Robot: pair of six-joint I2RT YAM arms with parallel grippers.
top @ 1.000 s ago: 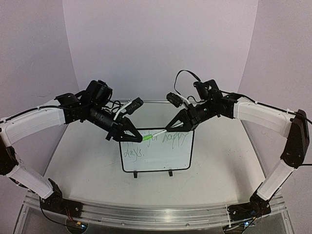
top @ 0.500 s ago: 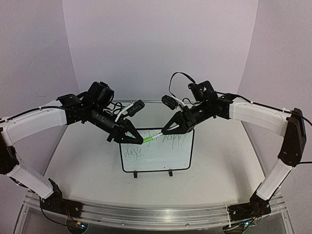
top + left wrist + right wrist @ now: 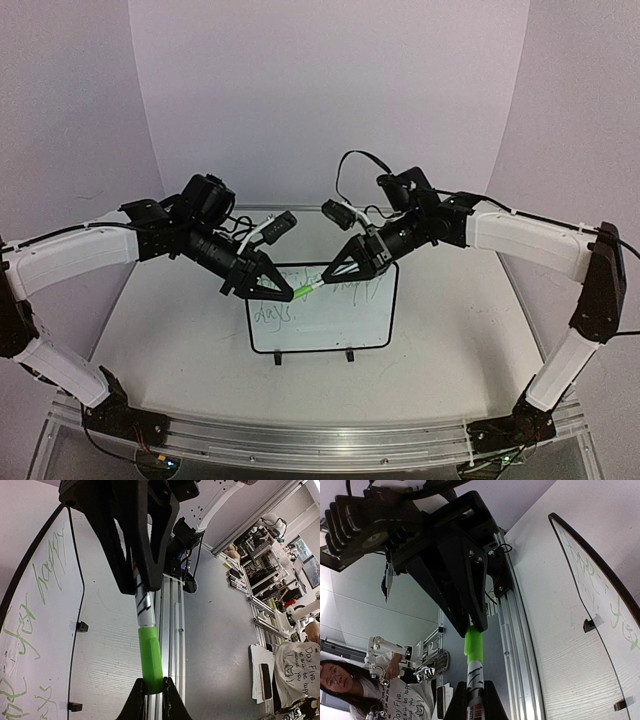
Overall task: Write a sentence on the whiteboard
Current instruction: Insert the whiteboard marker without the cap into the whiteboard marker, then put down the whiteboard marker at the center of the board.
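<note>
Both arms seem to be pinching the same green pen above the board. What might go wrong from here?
1. The left tool grips the green cap and the right tool grips the white barrel. If they push off-line, the pen may twist or slip free.
2. They hang over the whiteboard. A dropped pen or a dipping tool might smear the sentence.

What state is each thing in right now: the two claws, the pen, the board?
Left gripper: shut on the green cap.
Right gripper: shut on the marker.
Marker: held in the air between both, cap on.
Whiteboard: standing upright.
Sentence: written in green.
</note>
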